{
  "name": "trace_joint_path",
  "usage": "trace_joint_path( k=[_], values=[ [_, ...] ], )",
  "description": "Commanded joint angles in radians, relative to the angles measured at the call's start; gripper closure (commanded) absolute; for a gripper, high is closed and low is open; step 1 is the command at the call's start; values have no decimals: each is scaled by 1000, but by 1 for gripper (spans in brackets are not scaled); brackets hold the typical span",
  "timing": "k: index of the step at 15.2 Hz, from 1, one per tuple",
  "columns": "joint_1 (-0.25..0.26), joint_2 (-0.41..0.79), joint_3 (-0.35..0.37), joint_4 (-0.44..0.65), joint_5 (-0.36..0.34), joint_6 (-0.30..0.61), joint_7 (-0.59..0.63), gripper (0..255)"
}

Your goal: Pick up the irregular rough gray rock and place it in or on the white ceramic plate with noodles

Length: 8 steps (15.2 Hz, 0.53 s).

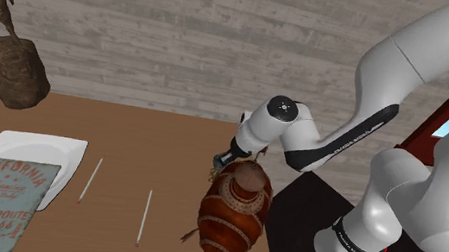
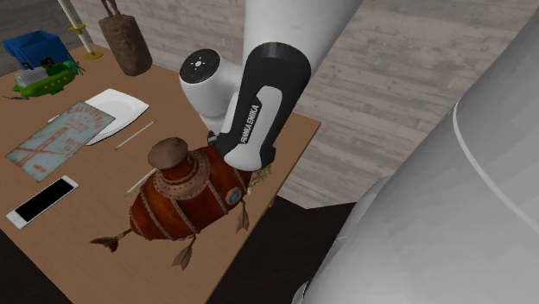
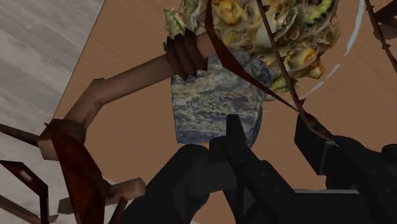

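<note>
Fingers apart and clasping nothing, the black pincer (image 3: pixel 270 125) hovers low over the meal. Just ahead of its fingertips, the gray rock (image 3: pixel 213 105) lies against the heaped noodles (image 3: pixel 273 25), seemingly on the near edge of their white plate (image 3: pixel 348 48), whose rim peeks out beyond. The placing looks done, and only a retreat appears left. A brown airship ornament (image 1: pixel 235 209) crowds close beside the pincer, its struts crossing between pincer and plate.
</note>
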Motion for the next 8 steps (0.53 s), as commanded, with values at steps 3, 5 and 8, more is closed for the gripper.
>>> trace_joint_path(
  k=[3,5,8],
  values=[
    [233,-1,-346,-80,803,231,-851,0],
    [685,-55,-819,-63,1105,227,-1177,0],
    [1167,-47,-1275,-43,1197,271,-1247,0]
  ],
)
